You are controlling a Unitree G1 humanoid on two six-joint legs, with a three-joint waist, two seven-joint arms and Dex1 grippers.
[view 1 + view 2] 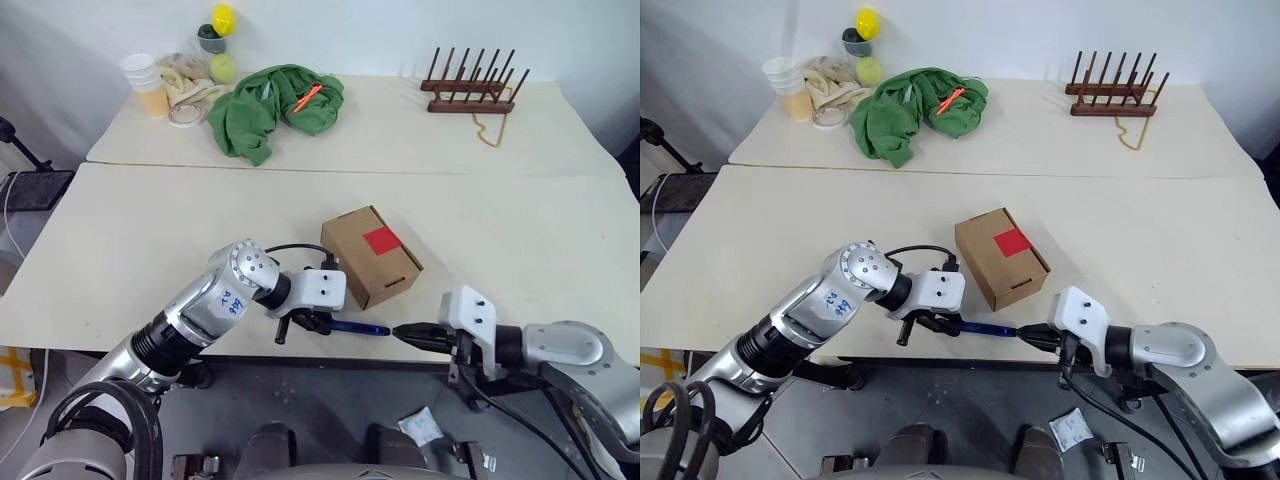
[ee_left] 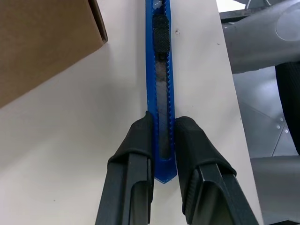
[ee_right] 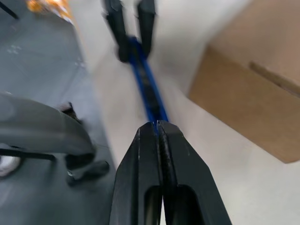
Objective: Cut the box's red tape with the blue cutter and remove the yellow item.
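Cardboard first — we see the small brown cardboard box (image 1: pixel 370 256) with its red tape square (image 1: pixel 381 240) near the table's front edge (image 1: pixel 120 335). Our left gripper (image 1: pixel 318 323) grasps the slim blue cutter (image 1: pixel 358 327); our right gripper (image 1: pixel 402 333) is by its far tip, fingers together — 1 grip. Crumpled green cloth (image 1: pixel 272 108) lies well behind.

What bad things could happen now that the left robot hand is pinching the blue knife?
1. Only the left gripper clamps the blue cutter, at one end; the right gripper is shut by the other tip. If the right one knocks it, it could slip or twist free.
2. The cutter sits right at the table's near edge, so a dropped cutter would likely fall to the floor.
3. The box lies close beside it; a swinging arm might nudge it and shift the red tape.
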